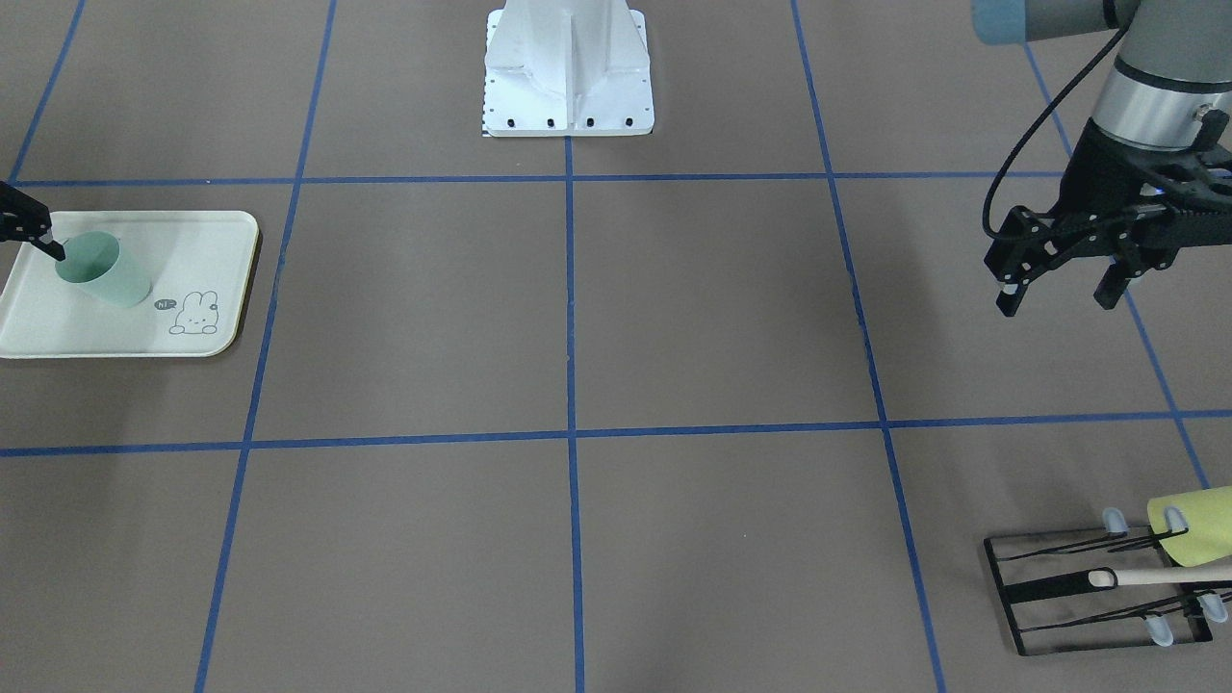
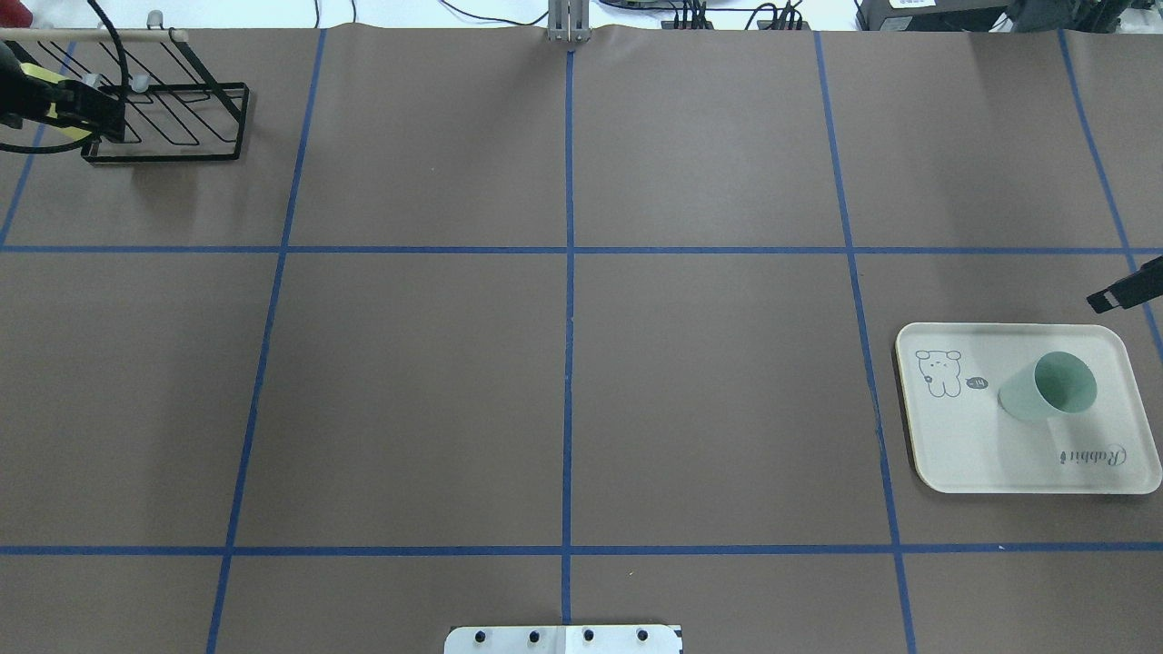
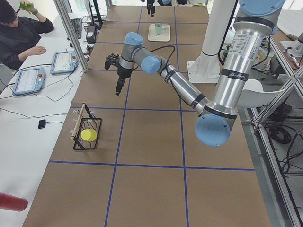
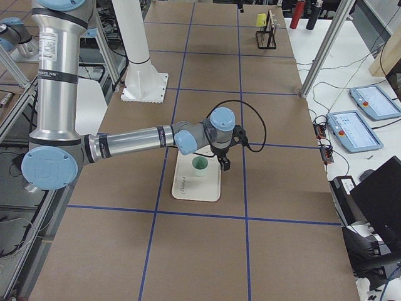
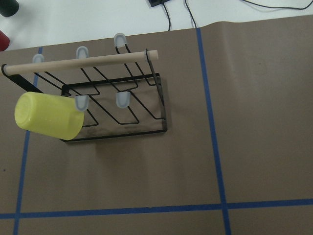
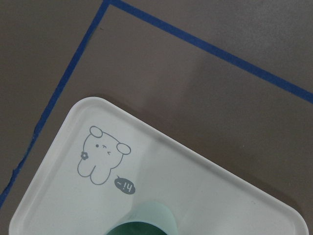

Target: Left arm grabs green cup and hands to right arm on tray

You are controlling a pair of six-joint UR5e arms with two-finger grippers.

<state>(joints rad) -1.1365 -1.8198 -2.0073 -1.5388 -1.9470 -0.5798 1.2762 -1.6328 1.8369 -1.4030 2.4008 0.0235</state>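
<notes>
mint-green plastic cup (image 1: pixel 104 271) on cream plastic tray (image 1: pixel 207 241); right gripper (image 1: pixel 34 231), jaws open, near rim, might topple it; left gripper (image 1: pixel 1057 298) spread, empty.

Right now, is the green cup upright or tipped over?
Upright: the green cup stands on its base on the tray, open mouth facing up.

Front, overhead views oppose, share tray (image 2: pixel 972 445); wrist view seemingly close.

Robot lab: taped-grid table (image 3: pixel 151 142), teach pendants (image 3: pixel 65 62), aluminium frame (image 3: pixel 72 35).
</notes>
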